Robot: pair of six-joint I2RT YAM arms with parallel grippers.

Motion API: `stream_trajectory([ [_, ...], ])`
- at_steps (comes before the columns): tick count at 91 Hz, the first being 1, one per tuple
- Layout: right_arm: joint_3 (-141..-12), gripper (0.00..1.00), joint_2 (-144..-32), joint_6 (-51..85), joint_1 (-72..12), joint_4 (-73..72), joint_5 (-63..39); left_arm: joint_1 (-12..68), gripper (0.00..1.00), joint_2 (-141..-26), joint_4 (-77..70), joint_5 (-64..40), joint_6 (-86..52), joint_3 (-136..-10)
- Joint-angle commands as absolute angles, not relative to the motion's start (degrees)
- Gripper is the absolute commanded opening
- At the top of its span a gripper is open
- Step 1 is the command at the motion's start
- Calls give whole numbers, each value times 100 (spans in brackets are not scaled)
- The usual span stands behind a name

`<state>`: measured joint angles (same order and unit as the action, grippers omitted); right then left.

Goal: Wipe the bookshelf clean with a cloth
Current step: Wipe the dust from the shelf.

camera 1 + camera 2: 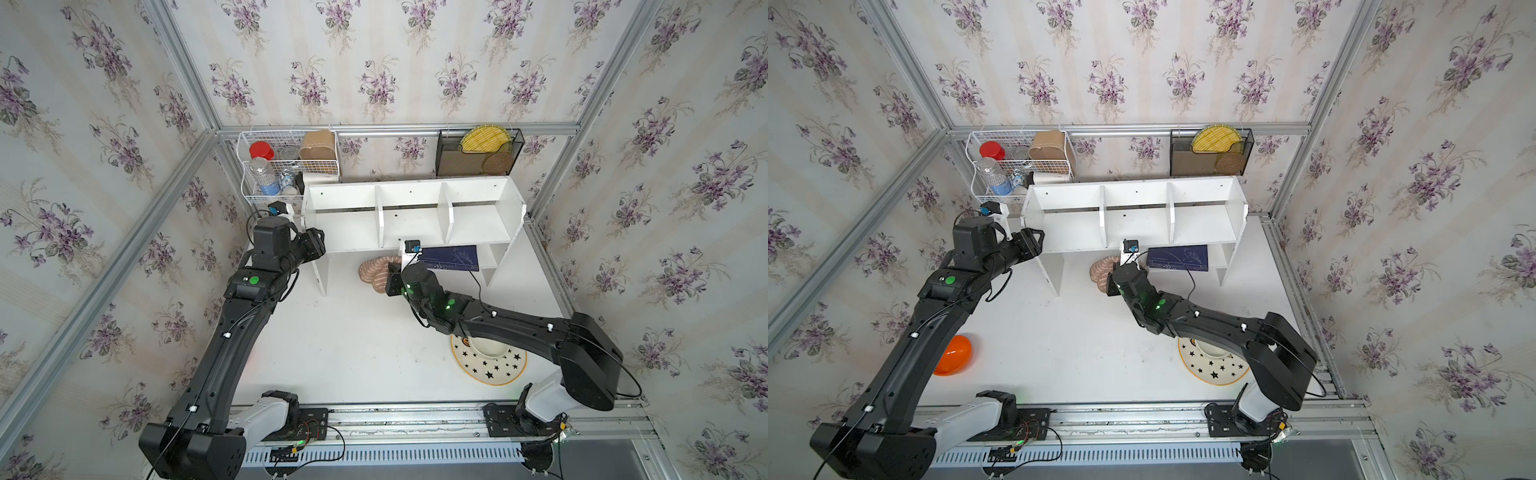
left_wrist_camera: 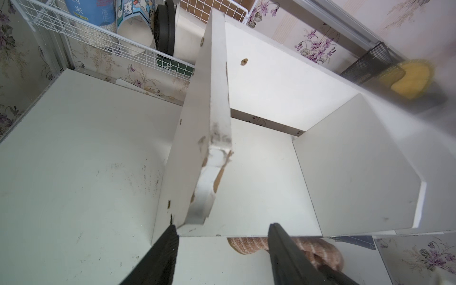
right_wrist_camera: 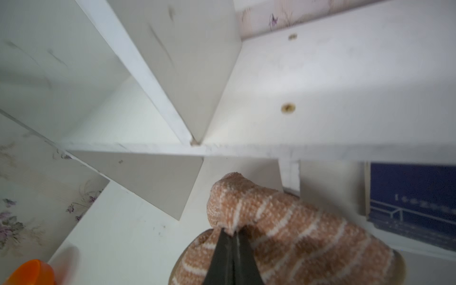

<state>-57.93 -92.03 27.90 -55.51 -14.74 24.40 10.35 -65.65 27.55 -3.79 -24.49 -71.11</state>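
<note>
The bookshelf [image 2: 209, 98] is seen as matt white board, chipped to a raw brown core at one edge. The cloth [image 3: 296, 229] is shown as nubbly looped terry. The tabletop [image 1: 353, 332] is smooth, scuffed white.

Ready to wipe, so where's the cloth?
In both top views, the cloth is bunched just in front of the bookshelf, left of the blue book, pinched by the right gripper.
</note>
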Motion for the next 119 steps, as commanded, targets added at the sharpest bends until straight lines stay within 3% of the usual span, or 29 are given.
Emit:
stream_trajectory([
  [1,-5333,0,-9546,3193,-5546,-1883,2314,1028,56,-6542,2416,-283,-2245,-7055],
  [11,-5042,0,-9708,3357,-5544,-2162,2087,1028,45,-6501,2336,-283,-2170,-6950],
  [47,-5931,0,-8755,2227,-5468,-1774,2879,1026,28,-6580,2262,-53,-2107,-6819],
  [71,-5578,0,-9352,2861,-5448,-1844,2152,1028,12,-6792,2021,-27,-2080,-6755],
  [99,-4706,0,-8999,3256,-5415,-2166,2349,1033,0,-6760,1918,31,-2136,-6628],
  [119,-3913,0,-7740,3104,-4527,-1710,2745,1037,0,-6667,1930,49,-2198,-6606],
])
